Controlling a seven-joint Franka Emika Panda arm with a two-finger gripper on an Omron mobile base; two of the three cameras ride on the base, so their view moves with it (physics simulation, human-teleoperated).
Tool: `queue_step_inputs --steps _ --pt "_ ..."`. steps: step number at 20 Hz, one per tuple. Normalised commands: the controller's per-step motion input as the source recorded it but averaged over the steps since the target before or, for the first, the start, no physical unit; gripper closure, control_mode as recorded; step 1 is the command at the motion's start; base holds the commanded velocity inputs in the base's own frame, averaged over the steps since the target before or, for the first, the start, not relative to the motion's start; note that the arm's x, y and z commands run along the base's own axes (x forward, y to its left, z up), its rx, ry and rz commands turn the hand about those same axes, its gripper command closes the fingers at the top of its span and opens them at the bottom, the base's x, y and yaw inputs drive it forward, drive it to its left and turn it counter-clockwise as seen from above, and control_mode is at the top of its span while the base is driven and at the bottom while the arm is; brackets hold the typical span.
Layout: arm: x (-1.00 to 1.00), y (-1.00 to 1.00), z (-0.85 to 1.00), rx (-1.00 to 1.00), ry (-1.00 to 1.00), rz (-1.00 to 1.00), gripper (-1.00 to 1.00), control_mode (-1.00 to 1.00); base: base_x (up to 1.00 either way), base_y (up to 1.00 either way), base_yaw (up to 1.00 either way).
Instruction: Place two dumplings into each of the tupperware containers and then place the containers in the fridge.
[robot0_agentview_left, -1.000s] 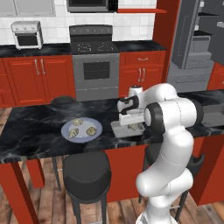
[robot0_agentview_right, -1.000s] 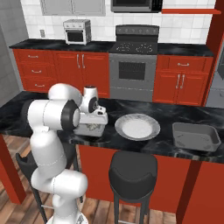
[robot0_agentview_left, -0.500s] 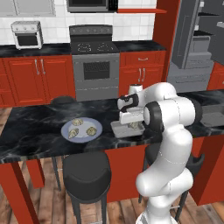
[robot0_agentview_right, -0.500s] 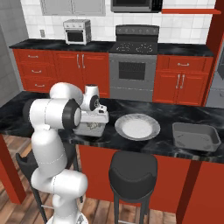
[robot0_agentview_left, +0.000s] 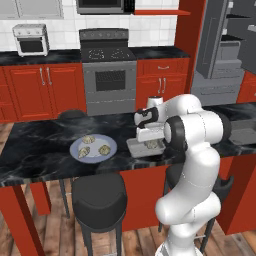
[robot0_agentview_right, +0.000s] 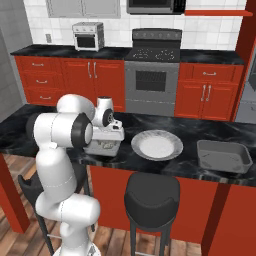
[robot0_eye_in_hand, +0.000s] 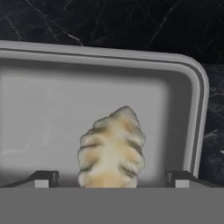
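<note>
My gripper (robot0_eye_in_hand: 111, 179) hangs low over a shallow grey tupperware container (robot0_eye_in_hand: 192, 109) and is open. Its fingertips (robot0_eye_in_hand: 43, 178) stand wide apart, clear of the pale crimped dumpling (robot0_eye_in_hand: 112, 151) lying in the container between them. In the left base view the gripper (robot0_agentview_left: 150, 134) is over that container (robot0_agentview_left: 134, 146) at mid-counter. To its left, three dumplings (robot0_agentview_left: 104, 149) lie on the round plate (robot0_agentview_left: 75, 147). In the right base view a second container (robot0_agentview_right: 222, 156) sits at the counter's right, past the plate (robot0_agentview_right: 157, 145). The fridge (robot0_agentview_left: 225, 45) stands open at the back right.
The black marble counter (robot0_agentview_left: 35, 160) runs across both base views. Two dark round stools (robot0_agentview_left: 100, 197) (robot0_agentview_right: 151, 192) stand at its near side. Behind are red cabinets, a grey oven (robot0_agentview_left: 109, 80) and a small toaster oven (robot0_agentview_left: 31, 40).
The fingers have spread wider over the container. The arm, plate and both containers stand where they were.
</note>
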Motion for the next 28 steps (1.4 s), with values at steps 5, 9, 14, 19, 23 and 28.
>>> queue_step_inputs --steps 5,9,14,19,23,28 --pt "-0.15 0.15 0.35 0.0 0.0 -0.02 -1.0 -1.0 0.0 0.0 0.0" --pt "-0.33 0.81 0.28 0.0 0.03 -0.03 -1.0 -1.0 0.0 0.0 0.0" --pt "-0.11 1.0 0.13 0.0 0.05 0.0 -1.0 -1.0 0.0 0.0 0.0" --pt "0.0 1.0 0.04 0.0 0.06 0.0 -1.0 -1.0 0.0 0.0 0.0" --pt "0.0 0.96 0.05 0.0 0.07 0.0 -1.0 -1.0 0.0 0.0 0.0" --pt "0.02 0.56 -0.02 0.0 0.07 0.0 -1.0 -1.0 0.0 0.0 0.0"
